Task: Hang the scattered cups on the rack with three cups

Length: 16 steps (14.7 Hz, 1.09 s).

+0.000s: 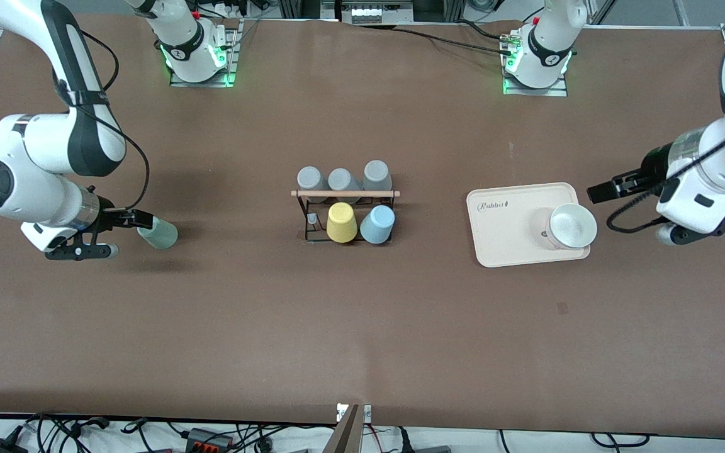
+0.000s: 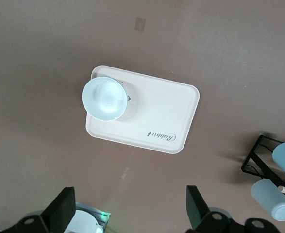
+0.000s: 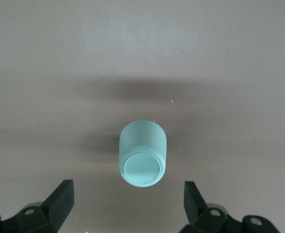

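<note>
The mint green cup (image 1: 158, 233) stands upside down well off the rack (image 1: 345, 214) toward the right arm's end, base toward the spread, empty right gripper (image 1: 124, 221) (left gripper (image 1: 601, 190) waits, spread, beside the cream tray (image 1: 513, 234)).

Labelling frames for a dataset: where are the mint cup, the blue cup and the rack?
mint cup (image 3: 142, 154), right wrist view, its side wall.
blue cup (image 1: 377, 224), front view, its side, on the rack.
rack (image 1: 345, 194), front view, its wooden top rod.
</note>
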Motion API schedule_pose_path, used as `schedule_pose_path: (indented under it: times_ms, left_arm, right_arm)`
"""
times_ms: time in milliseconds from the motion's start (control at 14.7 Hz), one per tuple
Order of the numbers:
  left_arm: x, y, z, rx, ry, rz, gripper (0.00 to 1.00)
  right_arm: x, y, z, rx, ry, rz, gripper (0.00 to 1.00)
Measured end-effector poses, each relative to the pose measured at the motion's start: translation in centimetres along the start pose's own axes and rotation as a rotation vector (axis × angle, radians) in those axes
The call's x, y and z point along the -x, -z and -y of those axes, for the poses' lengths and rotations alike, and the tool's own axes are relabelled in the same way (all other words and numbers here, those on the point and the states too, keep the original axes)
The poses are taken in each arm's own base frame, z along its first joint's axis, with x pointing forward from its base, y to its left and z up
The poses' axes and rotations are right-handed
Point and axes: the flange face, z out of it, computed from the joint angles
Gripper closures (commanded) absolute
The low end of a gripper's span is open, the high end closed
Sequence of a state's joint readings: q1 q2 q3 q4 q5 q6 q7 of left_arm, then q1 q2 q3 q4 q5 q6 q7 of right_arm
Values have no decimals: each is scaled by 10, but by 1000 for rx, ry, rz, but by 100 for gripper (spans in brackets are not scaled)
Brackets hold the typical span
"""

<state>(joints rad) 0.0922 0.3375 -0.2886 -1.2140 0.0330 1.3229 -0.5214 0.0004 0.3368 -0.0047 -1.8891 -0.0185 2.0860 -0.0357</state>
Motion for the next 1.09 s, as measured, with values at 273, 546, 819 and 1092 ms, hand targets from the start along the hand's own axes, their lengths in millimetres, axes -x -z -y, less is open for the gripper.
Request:
schedule_pose_path:
  times_ms: [273, 546, 819, 1092]
  left_arm:
    - [41, -13, 2, -11, -21, -107, 0]
    - [70, 8, 0, -25, -228, -158, 0]
    - [51, 5, 28, 37, -276, -124, 0]
    - [46, 5, 31, 91, -231, -103, 0]
  right_arm:
    - [-5, -33, -9, -2, -16, 27, 0]
    - [-10, -46, -15, -2, -26, 15, 0]
    - [-16, -60, -16, -4, -29, -11, 0]
    - [-14, -75, -15, -12, -35, 10, 0]
